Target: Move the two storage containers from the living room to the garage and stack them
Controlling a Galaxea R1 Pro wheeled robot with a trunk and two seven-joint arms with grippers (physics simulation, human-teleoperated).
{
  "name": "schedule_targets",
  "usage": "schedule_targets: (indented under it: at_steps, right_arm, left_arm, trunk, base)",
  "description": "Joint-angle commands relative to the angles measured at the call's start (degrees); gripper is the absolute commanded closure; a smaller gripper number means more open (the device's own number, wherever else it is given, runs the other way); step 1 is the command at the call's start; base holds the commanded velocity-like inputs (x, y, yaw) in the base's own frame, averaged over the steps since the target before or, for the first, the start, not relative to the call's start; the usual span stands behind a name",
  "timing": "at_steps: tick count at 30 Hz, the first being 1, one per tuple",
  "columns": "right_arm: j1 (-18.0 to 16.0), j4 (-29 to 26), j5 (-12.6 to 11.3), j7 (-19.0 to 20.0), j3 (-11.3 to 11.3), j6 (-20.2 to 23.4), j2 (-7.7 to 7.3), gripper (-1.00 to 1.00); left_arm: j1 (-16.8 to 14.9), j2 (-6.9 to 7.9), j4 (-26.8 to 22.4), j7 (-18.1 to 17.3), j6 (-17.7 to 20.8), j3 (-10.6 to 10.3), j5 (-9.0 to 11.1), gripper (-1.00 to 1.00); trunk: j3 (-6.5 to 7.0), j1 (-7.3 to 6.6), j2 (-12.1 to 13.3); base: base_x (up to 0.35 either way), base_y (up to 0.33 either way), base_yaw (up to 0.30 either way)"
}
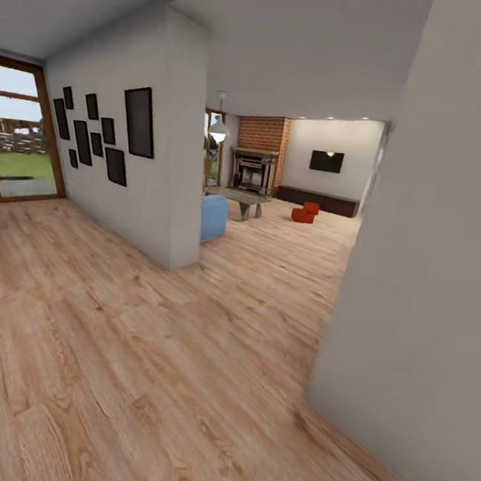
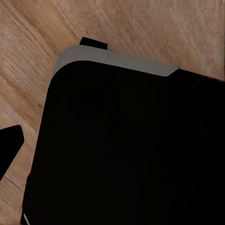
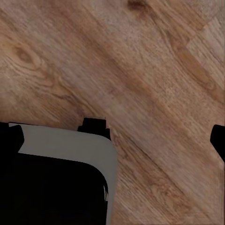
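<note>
Far down the room, the two storage containers show as small orange-red bins on the light wood floor, one [image 1: 301, 215] in front of the other [image 1: 312, 207], below the black wall TV [image 1: 326, 161]. This is the living room, with its red brick fireplace [image 1: 254, 169]. In the left wrist view my left gripper [image 2: 112, 145] hangs over my dark base [image 2: 126, 150]; one black fingertip [image 2: 10, 143] sits at the frame edge. In the right wrist view my right gripper [image 3: 112, 136] has a fingertip [image 3: 218, 139] at the far edge, with nothing held.
A white wall corner [image 1: 173, 188] with black picture frames juts in on the left, and a pale wall [image 1: 429, 292] stands close on the right. Between them a wood-floored passage leads on. A blue sofa end [image 1: 213, 217] and a low table [image 1: 239, 196] lie beyond.
</note>
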Motion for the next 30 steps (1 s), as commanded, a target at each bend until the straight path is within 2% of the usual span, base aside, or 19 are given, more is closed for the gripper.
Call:
schedule_targets:
  at_steps: [1,30]
  right_arm:
    - [-0.1,0.2,-0.4,0.2,0.3,-0.4,-0.01,-1.00]
    - [-0.1,0.2,-0.5,0.2,0.3,-0.3,-0.01,-1.00]
  left_arm:
    - [0.0,-0.01,0.0,0.0,-0.1,0.0,0.3,-1.00]
    - [0.0,-0.01,0.0,0.0,-0.2,0.0,0.3,-1.00]
  trunk:
    - [-0.05,0.03,0.0]
    - [-0.05,0.03,0.0]
  base:
    - [0.326,0.000,0.268]
    - [0.326,0.000,0.259]
